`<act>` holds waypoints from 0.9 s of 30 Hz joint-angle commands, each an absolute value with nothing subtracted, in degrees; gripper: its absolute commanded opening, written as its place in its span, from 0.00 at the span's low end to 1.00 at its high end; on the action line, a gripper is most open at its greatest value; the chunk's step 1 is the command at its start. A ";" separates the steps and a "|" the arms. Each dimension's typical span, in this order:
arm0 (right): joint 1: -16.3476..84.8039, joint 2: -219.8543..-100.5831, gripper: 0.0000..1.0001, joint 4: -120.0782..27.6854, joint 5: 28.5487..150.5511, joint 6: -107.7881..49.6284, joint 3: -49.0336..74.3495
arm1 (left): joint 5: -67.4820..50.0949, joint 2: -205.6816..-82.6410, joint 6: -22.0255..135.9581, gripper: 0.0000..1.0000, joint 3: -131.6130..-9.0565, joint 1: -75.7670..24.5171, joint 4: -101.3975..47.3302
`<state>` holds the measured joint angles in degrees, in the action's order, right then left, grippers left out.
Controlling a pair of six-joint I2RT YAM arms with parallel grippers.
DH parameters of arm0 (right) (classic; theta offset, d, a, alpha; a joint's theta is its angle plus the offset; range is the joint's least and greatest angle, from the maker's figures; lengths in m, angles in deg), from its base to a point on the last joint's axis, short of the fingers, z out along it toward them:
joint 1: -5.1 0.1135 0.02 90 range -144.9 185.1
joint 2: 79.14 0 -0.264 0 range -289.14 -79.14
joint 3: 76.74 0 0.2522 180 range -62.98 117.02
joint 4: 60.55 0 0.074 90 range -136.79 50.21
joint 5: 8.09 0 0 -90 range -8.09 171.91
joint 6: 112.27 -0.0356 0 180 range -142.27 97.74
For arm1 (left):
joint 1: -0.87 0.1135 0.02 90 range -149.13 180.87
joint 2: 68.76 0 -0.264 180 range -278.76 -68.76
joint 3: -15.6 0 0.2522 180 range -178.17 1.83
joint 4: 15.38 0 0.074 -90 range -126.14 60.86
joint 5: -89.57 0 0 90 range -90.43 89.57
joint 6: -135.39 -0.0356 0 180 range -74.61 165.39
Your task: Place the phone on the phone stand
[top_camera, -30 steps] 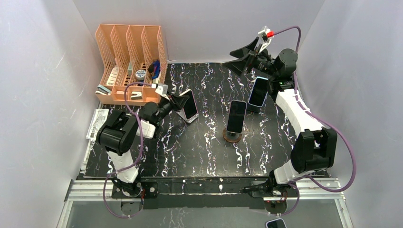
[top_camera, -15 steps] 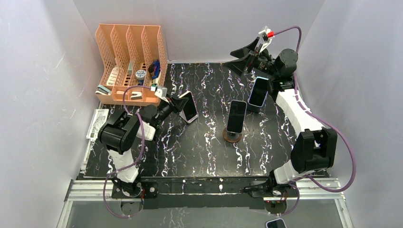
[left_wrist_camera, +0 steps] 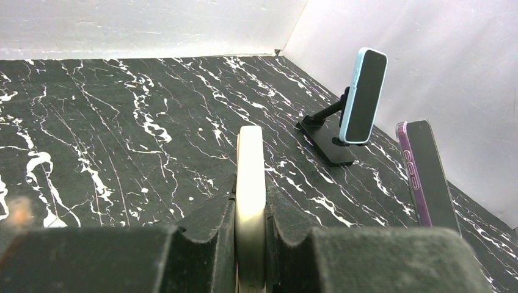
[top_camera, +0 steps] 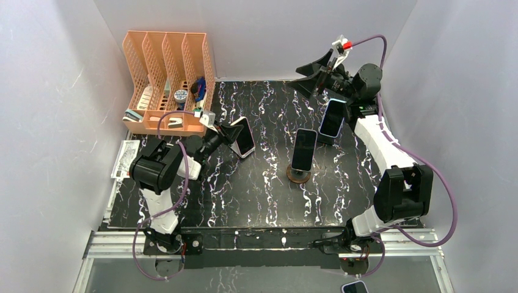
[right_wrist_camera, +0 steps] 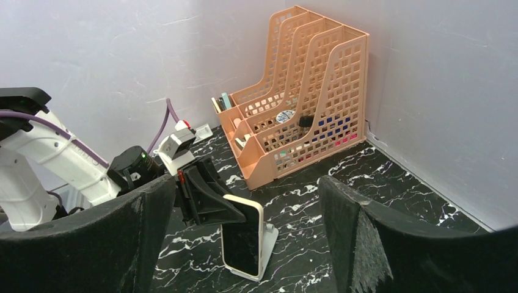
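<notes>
Top external view: black marble table [top_camera: 256, 201] fills the middle of the frame, with both arm bases along the bottom edge.
Left gripper [top_camera: 231, 133]: left of centre, reaching toward the middle of the table, jaws pinched tight on the cream phone.
Left wrist view: dark fingers [left_wrist_camera: 207, 223] press both faces of the phone's thin edge at bottom centre.
Cream phone [left_wrist_camera: 250, 183]: upright and tilted, screen toward the right of the frame, leaning against the white stand [right_wrist_camera: 267, 241]. Its lower edge is down by the stand's foot. Whether it is fully seated cannot be told.
Purple-cased phone [top_camera: 303, 149]: centre of the table, propped on a round brown base [top_camera: 298, 176], well apart from both grippers.
Blue phone [top_camera: 331, 118]: upper right of centre, mounted on a black stand [left_wrist_camera: 327, 137].
Right gripper [top_camera: 302, 73]: raised over the back edge of the table, upper right of centre, jaws spread wide with nothing between them.
Right wrist view: the two padded fingers [right_wrist_camera: 379, 244] frame the cream phone from a distance.
Orange file rack [top_camera: 168, 79]: upper left corner, against the back wall, small items in its slots.
</notes>
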<state>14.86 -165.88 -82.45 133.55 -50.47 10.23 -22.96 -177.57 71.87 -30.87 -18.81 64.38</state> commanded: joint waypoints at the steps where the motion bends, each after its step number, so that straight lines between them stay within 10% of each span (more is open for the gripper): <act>1: 14.51 -165.48 0.94 -84.23 134.16 -49.69 10.32 | -21.93 -181.95 69.38 0.07 -29.22 -18.64 73.34; 17: 14.53 -167.56 0.95 -86.33 135.74 -52.06 11.34 | -14.04 -180.63 65.28 0.45 -23.50 -18.40 73.40; 27: 14.55 -168.91 0.95 -87.40 136.67 -54.79 11.63 | -12.25 -176.40 64.73 0.90 -20.17 -18.02 73.42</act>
